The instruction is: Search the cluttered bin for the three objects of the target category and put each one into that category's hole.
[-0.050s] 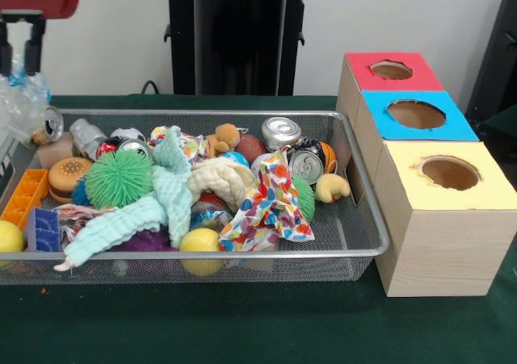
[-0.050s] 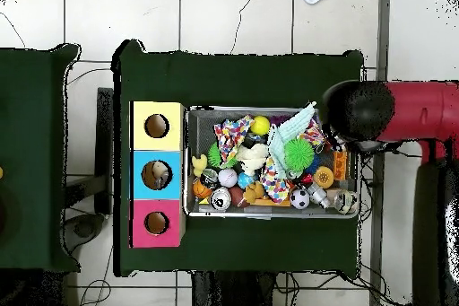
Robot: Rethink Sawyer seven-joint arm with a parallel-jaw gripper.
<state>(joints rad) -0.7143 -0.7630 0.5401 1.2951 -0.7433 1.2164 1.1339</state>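
Gripper (image 1: 19, 53) hung at the far left of the front view, directly above a crumpled clear plastic bottle (image 1: 20, 102) at the left end of the wire bin (image 1: 242, 253); it was holding the bottle, but whether it was wide or narrow could not be determined. In the overhead view the red and black arm (image 2: 394, 114) covered that same end of the bin and hid the gripper. Reading rightward in the front view, the bin contained an orange block (image 1: 24, 194), a blue block (image 1: 44, 228), a toy burger (image 1: 69, 177), a green spiky ball (image 1: 119, 178), a mint cloth (image 1: 153, 211) and a yellow ball (image 1: 200, 241) against the near wall. A cream cloth (image 1: 222, 178) lay near the centre, with a small teddy (image 1: 224, 138) behind it. A multicoloured cloth (image 1: 271, 202) was draped to the right of centre. Two silver cans (image 1: 281, 130) (image 1: 307, 166) lay near the far right corner, and a yellow duck (image 1: 331, 188) rested beside the right wall. The target category could not be identified from the views. Just beside the bin's right end stood three boxes in a row, each with one round hole in its top: red box (image 1: 363, 77) farthest, blue box (image 1: 452, 126) in the middle, yellow box (image 1: 485, 190) nearest. In the overhead view a pale object (image 2: 160, 173) showed inside the blue box's hole. All items stood on a green table (image 1: 242, 324).
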